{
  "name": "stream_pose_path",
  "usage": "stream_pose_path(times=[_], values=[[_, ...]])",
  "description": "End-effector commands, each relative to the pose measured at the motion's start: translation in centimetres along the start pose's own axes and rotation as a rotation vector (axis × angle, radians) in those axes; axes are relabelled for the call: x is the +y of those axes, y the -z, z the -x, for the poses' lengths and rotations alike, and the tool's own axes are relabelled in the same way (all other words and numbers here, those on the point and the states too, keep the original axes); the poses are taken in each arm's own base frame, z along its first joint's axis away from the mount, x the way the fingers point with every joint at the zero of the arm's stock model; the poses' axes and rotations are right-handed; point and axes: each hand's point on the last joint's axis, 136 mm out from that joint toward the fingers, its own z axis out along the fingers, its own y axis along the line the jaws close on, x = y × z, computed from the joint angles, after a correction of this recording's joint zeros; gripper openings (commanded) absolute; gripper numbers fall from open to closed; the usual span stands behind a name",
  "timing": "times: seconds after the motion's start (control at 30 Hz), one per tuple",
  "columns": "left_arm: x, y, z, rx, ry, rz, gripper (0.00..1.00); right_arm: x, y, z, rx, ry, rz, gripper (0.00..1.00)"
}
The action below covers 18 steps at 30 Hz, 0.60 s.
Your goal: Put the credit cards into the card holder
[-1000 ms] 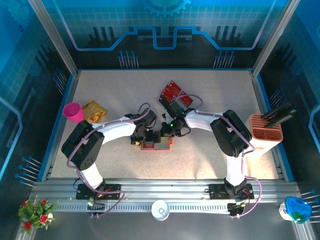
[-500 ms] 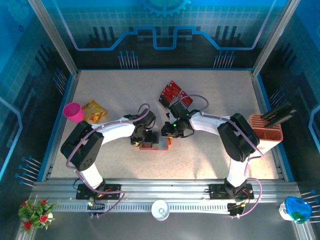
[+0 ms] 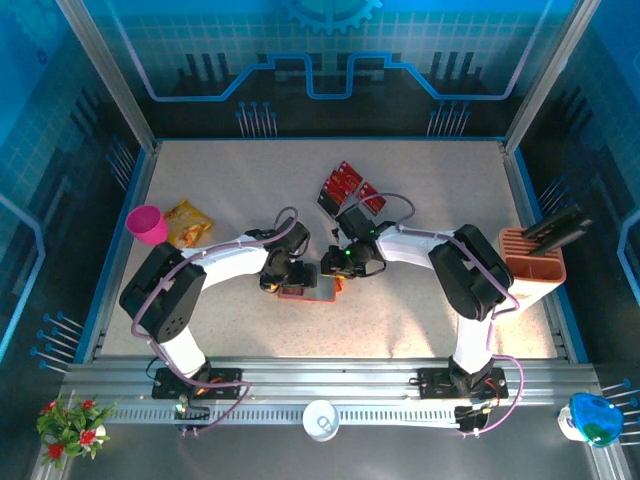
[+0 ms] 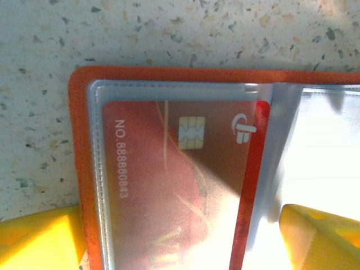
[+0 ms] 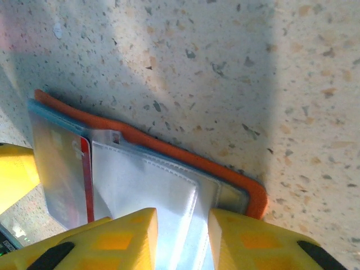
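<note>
Right tool, shut before, now parted slightly over card holder.

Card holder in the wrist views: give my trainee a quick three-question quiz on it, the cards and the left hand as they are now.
1. True or false: a red chip card sits inside a clear pocket of the open orange-red folding card holder.
2. Pick one: in the top view, the loose glossy red cards lie
A) on the table, farther from the arm bases than the holder
B) inside a pink cup
C) in a slotted rack
3. Fill in: the left hand has its jaws ___ (open or shut).

Key: 1 true; 2 A; 3 open.
</note>
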Motion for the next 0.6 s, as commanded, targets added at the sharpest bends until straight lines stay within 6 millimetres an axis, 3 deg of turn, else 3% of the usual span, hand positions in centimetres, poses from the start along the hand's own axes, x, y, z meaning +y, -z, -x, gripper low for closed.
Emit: stream_pose_path(times=[0.0,0.57], values=[[2.2,-2.4,-2.9,0.111,0.009,0.047,0.88,0.3,-1.2,-0.5,0.036,-0.015,0.007,0.32],[2.3,-2.3,-3.1,0.107,0.016,0.036,0.88,2.4,-1.8,0.1,0.05,-0.073,0.156,0.26]])
